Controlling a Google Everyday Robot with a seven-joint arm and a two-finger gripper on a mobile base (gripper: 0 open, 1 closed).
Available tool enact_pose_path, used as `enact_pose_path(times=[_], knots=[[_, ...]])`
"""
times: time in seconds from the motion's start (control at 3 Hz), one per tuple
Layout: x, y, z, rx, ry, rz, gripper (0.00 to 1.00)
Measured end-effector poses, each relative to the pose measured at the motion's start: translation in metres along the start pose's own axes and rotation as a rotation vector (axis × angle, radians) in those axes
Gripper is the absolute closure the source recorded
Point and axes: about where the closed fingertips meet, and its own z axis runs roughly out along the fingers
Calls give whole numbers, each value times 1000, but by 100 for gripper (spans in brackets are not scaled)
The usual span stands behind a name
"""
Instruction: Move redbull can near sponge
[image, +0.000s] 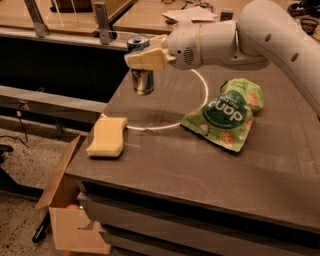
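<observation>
The redbull can (143, 82) is upright near the table's back left edge, with its silver top showing above the fingers. My gripper (143, 59) is shut on the can's upper part, reaching in from the right on the white arm (260, 35). The can's base is clear of the table. The pale yellow sponge (107, 136) lies flat at the table's left edge, nearer the front than the can and about a can's height away from it.
A green snack bag (226, 112) lies right of centre on the dark table (175, 165). A tan cardboard box (65, 210) stands open on the floor below the table's front left corner. A railing and another counter run behind.
</observation>
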Motion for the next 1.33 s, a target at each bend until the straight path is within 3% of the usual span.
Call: enact_pose_path(times=[0.33,0.67,1.33], knots=[[11,25,18,1,-27,33,100],[25,39,31,34,-41,39,100],[41,29,36,93,-30,-10,100]])
